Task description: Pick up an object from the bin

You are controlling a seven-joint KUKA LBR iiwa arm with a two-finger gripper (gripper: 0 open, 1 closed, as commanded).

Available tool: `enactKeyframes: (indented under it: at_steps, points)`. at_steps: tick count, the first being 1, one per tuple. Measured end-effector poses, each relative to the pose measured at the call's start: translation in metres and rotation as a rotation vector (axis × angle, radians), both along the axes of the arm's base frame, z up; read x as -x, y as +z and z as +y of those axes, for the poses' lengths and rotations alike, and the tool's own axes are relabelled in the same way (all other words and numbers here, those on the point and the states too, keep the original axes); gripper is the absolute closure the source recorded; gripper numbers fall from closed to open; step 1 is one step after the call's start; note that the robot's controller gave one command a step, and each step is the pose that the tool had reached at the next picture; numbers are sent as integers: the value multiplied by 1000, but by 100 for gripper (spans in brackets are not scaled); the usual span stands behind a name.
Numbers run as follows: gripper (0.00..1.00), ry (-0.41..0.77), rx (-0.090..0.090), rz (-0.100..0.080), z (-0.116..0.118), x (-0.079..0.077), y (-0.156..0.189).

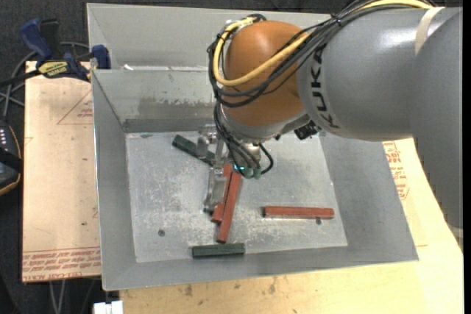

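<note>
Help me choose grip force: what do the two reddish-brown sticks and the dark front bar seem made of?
The middle stick and right stick: matte reddish-brown, straight-edged, possibly painted wood or plastic. The dark bar: dull green, perhaps rubber or plastic.

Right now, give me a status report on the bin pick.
Gripper low in bin centre, beside slanted red stick. Hold not confirmed. Second red stick and dark bar lie apart.

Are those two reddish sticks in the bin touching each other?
Apart. The camera view shows bare bin floor between the slanted reddish stick and the level reddish stick to its right.
</note>
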State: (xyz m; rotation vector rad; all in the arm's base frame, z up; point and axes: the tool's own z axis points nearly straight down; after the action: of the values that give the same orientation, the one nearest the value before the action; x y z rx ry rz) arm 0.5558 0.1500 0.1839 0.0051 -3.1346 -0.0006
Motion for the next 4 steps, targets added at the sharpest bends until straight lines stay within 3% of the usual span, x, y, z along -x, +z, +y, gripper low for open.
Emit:
enactKeyframes:
  at_steps: [1,2,3,4]
  points:
    - [0,371,0,-4,-63,20,-30]
    - [0,213,-2,-7,-66,1,-57]
    - [0,734,-4,-10,-53,22,-113]
    - [100,732,-4,-20,-53,19,-108]
